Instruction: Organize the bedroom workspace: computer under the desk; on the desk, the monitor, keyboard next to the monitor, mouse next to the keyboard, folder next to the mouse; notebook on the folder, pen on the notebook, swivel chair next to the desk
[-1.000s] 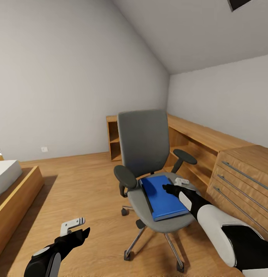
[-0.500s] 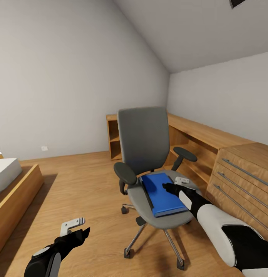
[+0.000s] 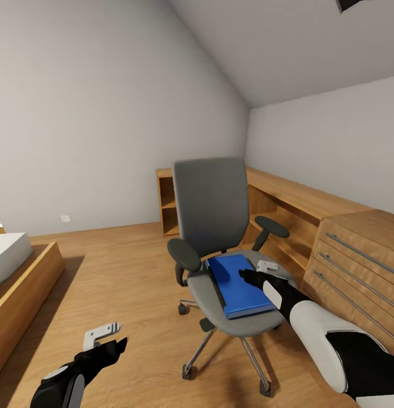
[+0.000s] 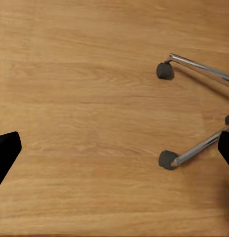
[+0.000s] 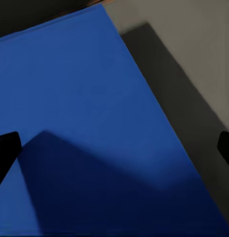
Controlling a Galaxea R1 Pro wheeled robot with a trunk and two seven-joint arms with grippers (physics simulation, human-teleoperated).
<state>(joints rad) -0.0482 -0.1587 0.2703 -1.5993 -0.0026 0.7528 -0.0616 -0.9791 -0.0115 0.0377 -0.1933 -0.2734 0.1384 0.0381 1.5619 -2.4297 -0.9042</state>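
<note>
The swivel chair (image 3: 211, 215) stands in the middle of the bedroom floor, its grey seat facing me. On the seat lies the bright blue folder (image 3: 236, 283), flat, with its dark edge to the left. My right gripper (image 3: 256, 273) hovers open just above the folder's right edge; in the right wrist view the folder (image 5: 85, 123) and the grey seat (image 5: 193, 74) lie between its spread fingertips (image 5: 6, 153). My left gripper (image 3: 106, 339) hangs open low over the floor, left of the chair. The left wrist view looks down on the chair's metal star base (image 4: 198, 148).
Light wooden low cabinets (image 3: 299, 204) run along the right wall behind the chair, with a drawer unit (image 3: 355, 266) close to my right arm. A wood-framed bed (image 3: 18, 283) sits at the left. Open plank floor (image 3: 123, 272) lies between the bed and the chair.
The head view tilted slightly a second ago. Since then my left gripper has dropped a little, down and to the left. The right gripper and the folder have stayed put.
</note>
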